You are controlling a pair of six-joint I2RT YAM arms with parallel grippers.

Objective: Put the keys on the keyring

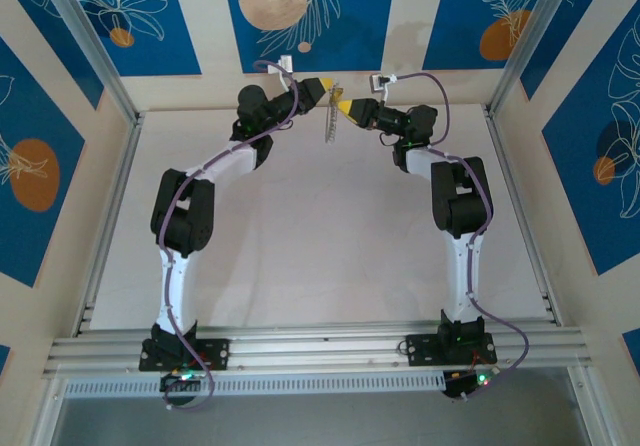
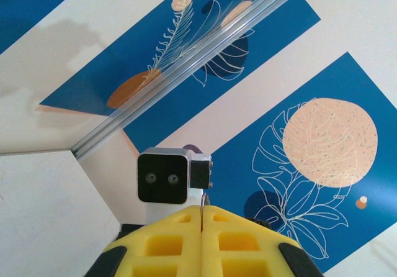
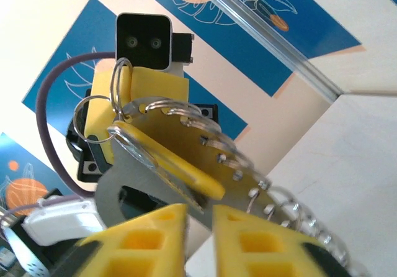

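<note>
Both arms reach up towards the back wall and their yellow tips nearly meet. My left gripper [image 1: 328, 90] [image 2: 203, 218] is shut on a thin metal loop edge, the keyring [image 2: 204, 201], which pokes up between its pads. A short silvery chain hangs from it. In the right wrist view the keys [image 3: 239, 162] are flat metal pieces beside a chain of small rings, and thin wire loops of the keyring [image 3: 118, 81] sit beside the left finger [image 3: 155, 87]. My right gripper [image 1: 346, 109] [image 3: 200, 220] is open, jaws slightly apart, just below a flat key's lower tip.
The white tabletop [image 1: 320, 236] lies far below both grippers. Aluminium frame posts [image 1: 90, 56] and blue-patterned walls [image 1: 310, 6] close in the back and sides. The right wrist camera block [image 2: 162, 177] sits close in front of the left fingers.
</note>
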